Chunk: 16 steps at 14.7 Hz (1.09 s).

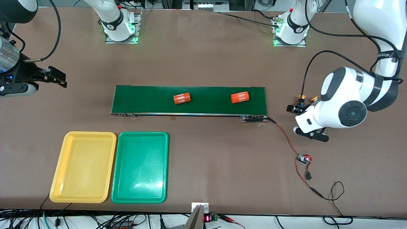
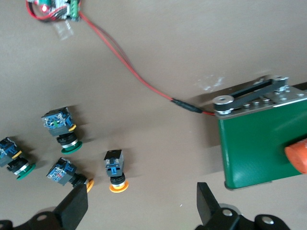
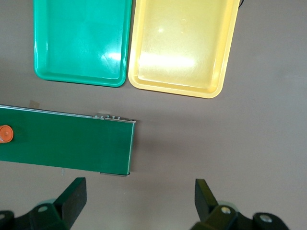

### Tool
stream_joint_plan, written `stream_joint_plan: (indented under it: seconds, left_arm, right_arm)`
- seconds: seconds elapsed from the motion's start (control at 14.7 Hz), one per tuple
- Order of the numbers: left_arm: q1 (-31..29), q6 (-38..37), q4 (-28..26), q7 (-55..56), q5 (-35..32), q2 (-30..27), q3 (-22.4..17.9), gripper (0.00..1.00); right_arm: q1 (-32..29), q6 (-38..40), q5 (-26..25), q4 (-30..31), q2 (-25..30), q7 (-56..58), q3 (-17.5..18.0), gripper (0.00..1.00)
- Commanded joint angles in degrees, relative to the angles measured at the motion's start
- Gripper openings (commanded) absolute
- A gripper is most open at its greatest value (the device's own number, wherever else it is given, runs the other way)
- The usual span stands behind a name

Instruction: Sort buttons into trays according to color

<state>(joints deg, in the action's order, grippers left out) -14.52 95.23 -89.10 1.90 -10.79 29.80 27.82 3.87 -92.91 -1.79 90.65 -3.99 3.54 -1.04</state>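
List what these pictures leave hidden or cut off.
- Front view: the buttons mostly hidden under the left arm's wrist.
- Left wrist view: one orange cylinder cut by the edge.
- Right wrist view: belt runs off the edge.
- Right gripper: arm cut off in front view.

Yellow tray (image 1: 83, 167), green tray (image 1: 140, 167), dark green belt (image 1: 190, 100), orange cylinders (image 1: 182, 98) (white lettering).

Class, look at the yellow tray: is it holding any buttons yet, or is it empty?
Empty. The yellow tray shows only its bare floor in the front and right wrist views; all four buttons lie on the table beneath the left gripper.
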Motion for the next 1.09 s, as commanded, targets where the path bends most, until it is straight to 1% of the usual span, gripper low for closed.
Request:
stream_joint_plan:
  seconds: [0.0, 0.2, 0.34, 0.48, 0.82, 1.02]
  left_arm:
    - [-2.97, -0.66, -0.53, -0.32, 0.51, 1.05, 0.48, 1.00]
    - [-3.94, -0.49, -2.56, -2.07, 0.25, 1.40, 0.48, 1.00]
    - [-4.11, -0.14, -2.48, -2.08, -0.10, 1.93, 0.48, 1.00]
    - [-5.69, 2.49, -3.70, -1.99, 0.07, 2.19, 0.48, 1.00]
    - [-9.12, 12.24, -13.27, -1.99, 0.07, 1.58, 0.57, 1.00]
    - [-10.09, 17.96, -19.25, -1.47, 0.07, -0.79, 0.83, 1.00]
  right_arm:
    - [-0.36, 0.10, 0.38, -0.21, 0.12, 1.03, 0.16, 1.00]
    - [-0.36, 0.18, 0.38, -0.21, 0.12, 1.03, 0.16, 1.00]
    - [-0.44, 0.18, 0.38, -0.21, 0.12, 1.03, 0.08, 1.00]
    - [-1.32, 0.01, 0.38, -0.21, 0.12, 1.03, -0.10, 1.00]
    - [-1.41, 0.01, 0.38, -0.13, 0.04, 1.03, -0.10, 1.00]
    - [-1.50, -0.60, 0.81, -0.30, -0.66, 1.03, -0.10, 1.00]
